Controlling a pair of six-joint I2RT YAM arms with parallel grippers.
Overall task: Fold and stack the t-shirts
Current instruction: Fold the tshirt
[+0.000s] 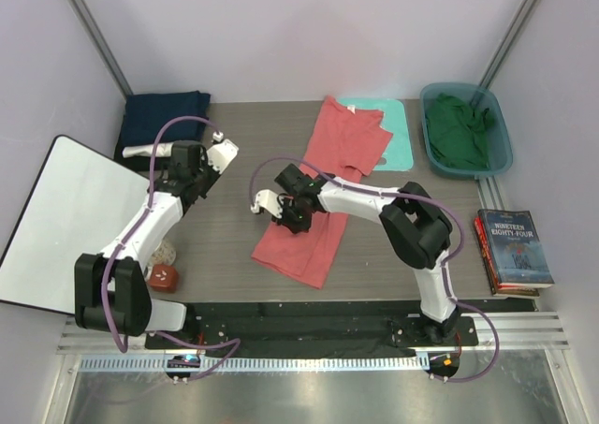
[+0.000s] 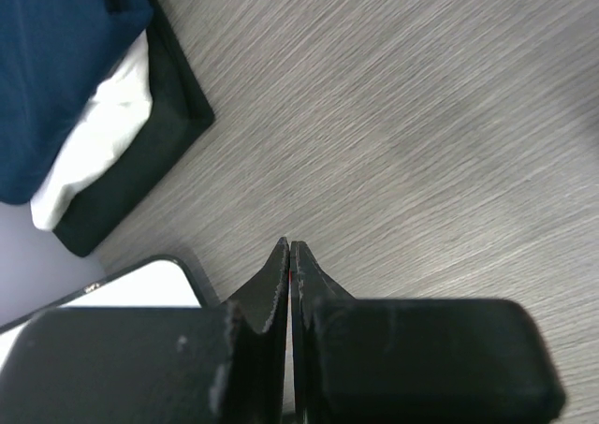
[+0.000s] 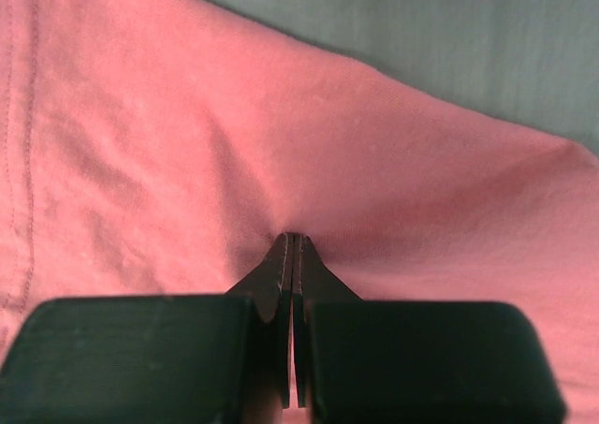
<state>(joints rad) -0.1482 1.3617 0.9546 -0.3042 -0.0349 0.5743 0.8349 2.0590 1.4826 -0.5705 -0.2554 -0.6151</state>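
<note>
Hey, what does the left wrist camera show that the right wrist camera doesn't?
Only left wrist: a navy shirt folded over a white shirt, a white board corner, and the left gripper shut on nothing. Only right wrist: the red shirt, with the right gripper shut on a pinch of it. Both: grey table and closed jaws at the bottom edge.

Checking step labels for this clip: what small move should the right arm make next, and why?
Probably keep the right gripper low and drag the pinched cloth to straighten the shirt: its jaws are shut on puckered cloth of the coral-red t-shirt, which lies stretched out long.
</note>
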